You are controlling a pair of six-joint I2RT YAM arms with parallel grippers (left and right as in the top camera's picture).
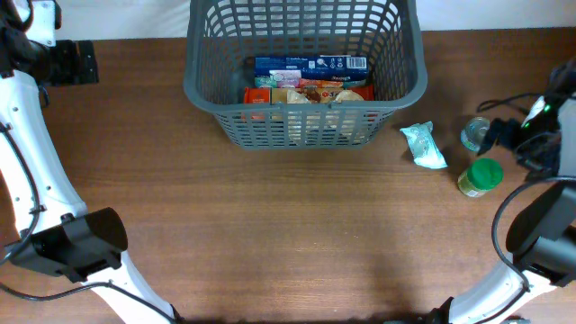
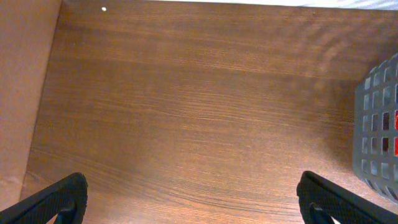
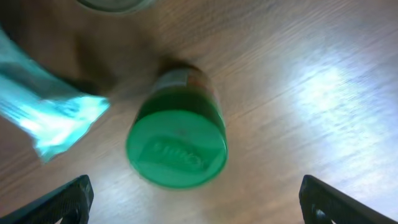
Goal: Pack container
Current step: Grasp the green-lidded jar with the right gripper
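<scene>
Dark grey container [image 1: 306, 126] at far middle of table [image 2: 186, 93], food boxes [image 1: 310, 65] inside. Left gripper [image 2: 193, 199] wide open, empty, over bare wood near it. Right gripper [image 3: 196, 196] spread wide too, gripping nothing, above upright green-lid jar [image 3: 177, 149], teal packet [image 3: 50, 118] near jar.
</scene>
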